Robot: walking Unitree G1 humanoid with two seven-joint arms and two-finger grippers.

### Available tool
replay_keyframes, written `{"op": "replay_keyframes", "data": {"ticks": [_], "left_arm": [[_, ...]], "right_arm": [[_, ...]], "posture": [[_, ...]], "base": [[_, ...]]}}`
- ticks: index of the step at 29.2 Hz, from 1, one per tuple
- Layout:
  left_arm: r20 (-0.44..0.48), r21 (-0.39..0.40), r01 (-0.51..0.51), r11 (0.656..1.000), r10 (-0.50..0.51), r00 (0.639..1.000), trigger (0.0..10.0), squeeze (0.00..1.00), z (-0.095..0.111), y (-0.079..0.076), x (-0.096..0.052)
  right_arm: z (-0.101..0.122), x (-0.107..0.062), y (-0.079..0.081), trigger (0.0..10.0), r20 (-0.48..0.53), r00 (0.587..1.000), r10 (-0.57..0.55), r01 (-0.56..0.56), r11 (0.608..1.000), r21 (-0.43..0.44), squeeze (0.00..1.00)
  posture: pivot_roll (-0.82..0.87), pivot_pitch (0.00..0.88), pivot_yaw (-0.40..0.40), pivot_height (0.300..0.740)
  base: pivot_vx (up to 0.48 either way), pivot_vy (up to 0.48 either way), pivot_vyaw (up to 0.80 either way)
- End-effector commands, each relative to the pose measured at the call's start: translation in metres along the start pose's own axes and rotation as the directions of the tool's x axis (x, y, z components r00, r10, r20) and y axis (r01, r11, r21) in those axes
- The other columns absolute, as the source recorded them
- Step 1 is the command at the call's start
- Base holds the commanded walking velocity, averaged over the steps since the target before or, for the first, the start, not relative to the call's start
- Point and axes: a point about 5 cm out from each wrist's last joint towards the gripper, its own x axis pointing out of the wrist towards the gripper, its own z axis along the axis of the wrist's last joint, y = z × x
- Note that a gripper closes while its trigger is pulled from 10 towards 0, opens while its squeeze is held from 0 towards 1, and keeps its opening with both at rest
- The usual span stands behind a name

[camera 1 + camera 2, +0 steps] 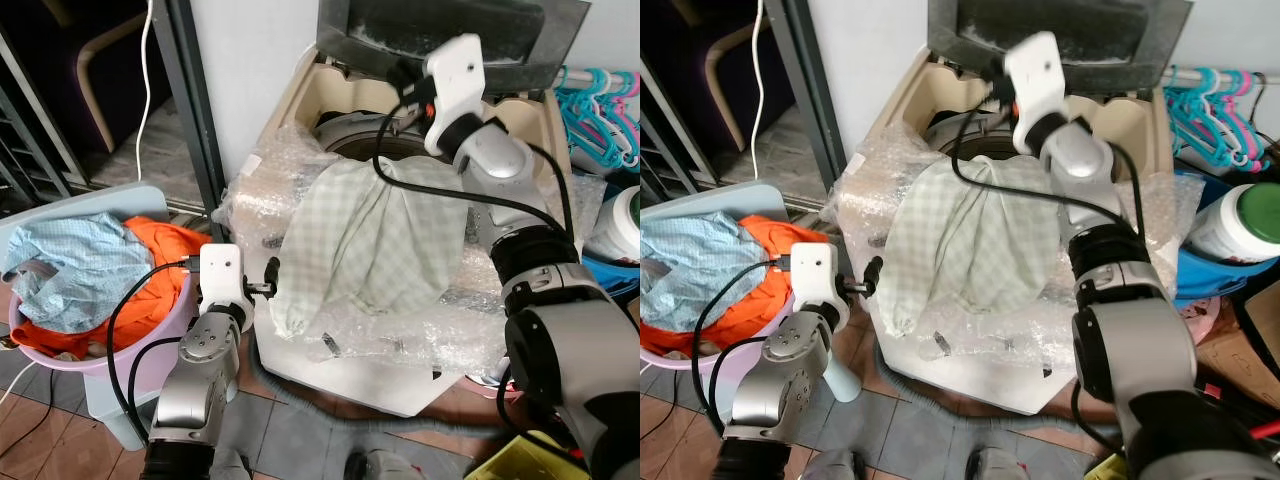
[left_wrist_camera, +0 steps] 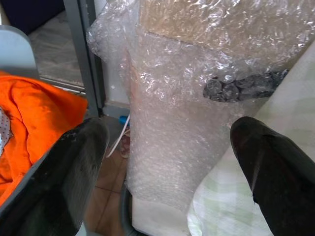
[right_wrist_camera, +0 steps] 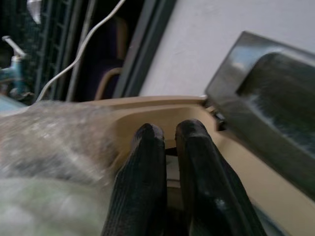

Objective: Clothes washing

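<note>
A pale green checked cloth (image 1: 370, 240) hangs over the front rim of the top-loading washing machine (image 1: 300, 100). The machine is wrapped in bubble wrap and its dark lid (image 1: 450, 30) stands open. My right gripper (image 1: 395, 112) is at the tub opening just above the cloth's bunched top. Its fingers (image 3: 147, 162) are shut and I see nothing between them. My left gripper (image 1: 268, 280) is open beside the cloth's lower left edge, facing the machine's front. To the left, a lilac basin (image 1: 150, 340) holds an orange garment (image 1: 160, 260) and a blue checked one (image 1: 75, 270).
The basin rests on a light blue stool (image 1: 110, 410). A dark door frame (image 1: 195, 120) and a white cable (image 1: 148, 70) rise at the left. Teal hangers (image 1: 600, 100), a green-lidded white jar (image 1: 620, 225) and a blue bin (image 1: 610, 275) crowd the right. A grey hose (image 1: 290, 395) lies below.
</note>
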Motion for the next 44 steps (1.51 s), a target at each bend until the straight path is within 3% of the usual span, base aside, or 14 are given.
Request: {"op": "replay_keyframes", "data": {"ticks": [1, 3, 7, 13, 14, 17, 22, 26, 27, 28, 29, 32, 38, 44], "left_arm": [[0.002, -0.003, 0.01, 1.0, -0.01, 1.0, 10.0, 0.0, 0.001, -0.002, 0.0], [0.001, -0.005, 0.021, 1.0, -0.021, 1.0, 10.0, 0.0, 0.001, -0.004, 0.0], [0.01, -0.002, 0.035, 0.999, -0.035, 0.999, 10.0, 0.0, 0.002, -0.005, 0.001], [0.009, 0.007, 0.038, 0.999, -0.038, 0.999, 10.0, 0.0, 0.001, -0.004, -0.001], [0.006, 0.016, 0.047, 0.999, -0.047, 0.999, 10.0, 0.0, 0.001, -0.004, -0.001], [0.005, 0.018, 0.051, 0.999, -0.051, 0.999, 10.0, 0.0, 0.0, -0.005, -0.001], [0.003, 0.011, 0.045, 0.999, -0.045, 0.999, 10.0, 0.0, -0.001, -0.005, -0.001], [0.019, 0.012, 0.035, 0.999, -0.035, 0.999, 10.0, 0.0, 0.0, -0.004, -0.003], [0.023, 0.013, 0.033, 0.999, -0.033, 0.999, 10.0, 0.0, 0.001, -0.003, -0.003], [0.025, 0.013, 0.032, 0.999, -0.032, 0.999, 10.0, 0.0, 0.001, -0.002, -0.004], [0.024, 0.015, 0.031, 0.999, -0.032, 0.999, 10.0, 0.0, 0.001, -0.001, -0.003], [0.025, 0.017, 0.03, 0.999, -0.031, 0.999, 10.0, 0.0, 0.002, 0.0, -0.002], [0.019, 0.016, 0.033, 0.999, -0.034, 0.999, 10.0, 0.0, -0.001, -0.004, -0.002], [0.014, 0.005, 0.033, 0.999, -0.033, 0.999, 10.0, 0.0, -0.003, -0.007, -0.004]], "right_arm": [[0.018, -0.003, -0.003, 10.0, 0.059, 0.996, 0.073, -0.071, 0.997, -0.029, 1.0], [0.004, -0.029, 0.012, 10.0, 0.041, 0.98, 0.195, -0.197, 0.98, 0.035, 1.0], [-0.005, -0.051, 0.023, 10.0, 0.016, 0.968, 0.249, -0.25, 0.967, 0.056, 1.0], [-0.003, -0.075, 0.022, 10.0, -0.023, 0.974, 0.227, -0.228, 0.973, -0.043, 1.0], [-0.005, -0.085, 0.023, 10.0, -0.064, 0.974, 0.217, -0.223, 0.968, -0.113, 1.0], [-0.022, -0.1, 0.029, 10.0, -0.164, 0.968, 0.192, -0.212, 0.971, -0.112, 1.0], [-0.04, -0.104, 0.032, 10.0, -0.239, 0.968, 0.075, -0.1, 0.99, -0.096, 1.0], [-0.053, -0.094, 0.04, 10.0, -0.281, 0.959, -0.038, 0.027, 0.999, -0.045, 1.0], [-0.055, -0.091, 0.042, 4.0, -0.289, 0.955, -0.066, 0.053, 0.997, -0.05, 0.92], [-0.056, -0.089, 0.043, 1.8, -0.293, 0.951, -0.094, 0.082, 0.995, -0.053, 0.73], [-0.058, -0.084, 0.045, 0.0, -0.296, 0.944, -0.144, 0.142, 0.99, -0.027, 0.0], [-0.06, -0.08, 0.047, 0.0, -0.307, 0.934, -0.184, 0.197, 0.98, 0.01, 0.0], [-0.065, -0.075, 0.059, 0.0, -0.321, 0.939, -0.125, 0.139, 0.99, 0.023, 0.0], [-0.066, -0.072, 0.058, 0.0, -0.329, 0.935, -0.129, 0.147, 0.989, 0.031, 0.0]], "posture": [[-0.04, 0.031, -0.037, 0.74], [-0.05, 0.032, -0.031, 0.74], [-0.05, 0.033, -0.028, 0.74], [-0.07, 0.036, -0.016, 0.74], [-0.08, 0.035, -0.015, 0.74], [-0.08, 0.029, -0.024, 0.74], [-0.08, 0.028, -0.028, 0.74], [-0.06, 0.023, -0.023, 0.74], [-0.06, 0.022, -0.021, 0.74], [-0.06, 0.02, -0.02, 0.74], [-0.05, 0.019, -0.019, 0.74], [-0.05, 0.017, -0.02, 0.74], [-0.06, 0.011, -0.035, 0.74], [-0.05, 0.006, -0.049, 0.74]], "base": [[0.0, 0.0, 0.0], [0.0, 0.0, 0.0], [0.0, 0.0, 0.0], [0.0, 0.0, 0.0], [0.0, 0.0, 0.0], [0.0, 0.0, 0.0], [0.0, 0.0, 0.0], [0.0, 0.0, 0.0], [0.0, 0.0, 0.0], [0.0, 0.0, 0.0], [0.0, 0.0, 0.0], [0.0, 0.0, 0.0], [0.0, 0.0, 0.0], [0.0, 0.0, 0.0]]}}
